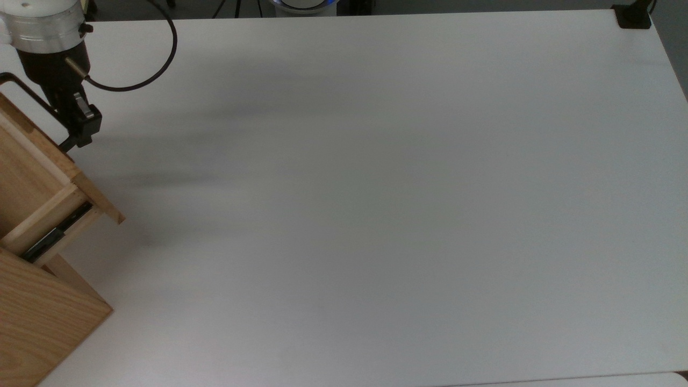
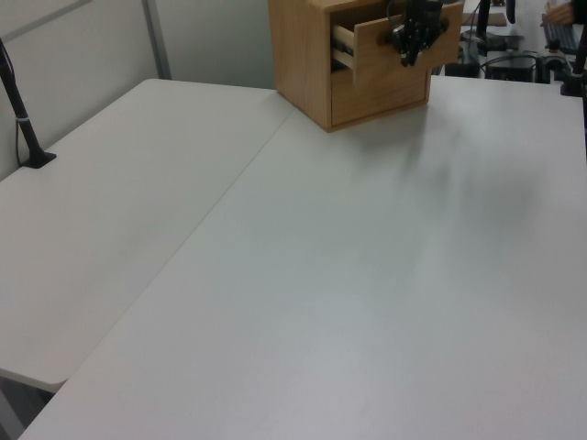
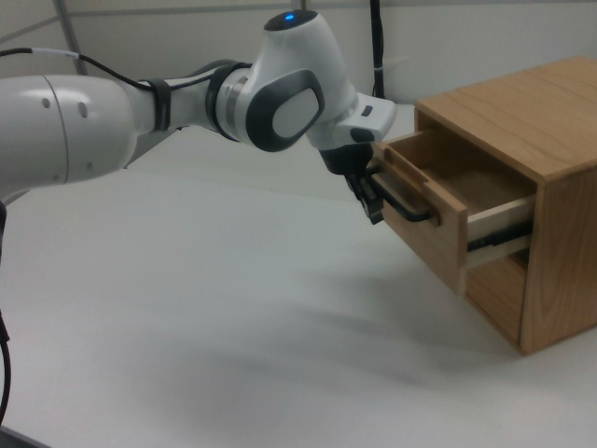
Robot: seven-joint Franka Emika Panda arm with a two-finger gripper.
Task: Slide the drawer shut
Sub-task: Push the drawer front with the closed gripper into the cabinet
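My gripper sits at the upper left of the top view, right against the black bar handle of the drawer. In the right view it shows in the middle of the frame, just in front of the handle. I cannot tell whether it is parted or pressed together, so I treat this as a push, not a hold.

The drawer sticks well out of the oak cabinet at the right of the right view, with its hollow inside open to sight and a black side rail showing below the box. In the left view the drawer is at the top centre, its front panel facing the white table.

To do this well, I judge I should press squarely on the front panel near the middle of the handle and drive straight along the rail line, toward the lower left of the top view. An off-centre push could twist the box and jam the rails, or shove the whole cabinet across the table. A slow, steady feed should let me stop once the panel meets the cabinet face.
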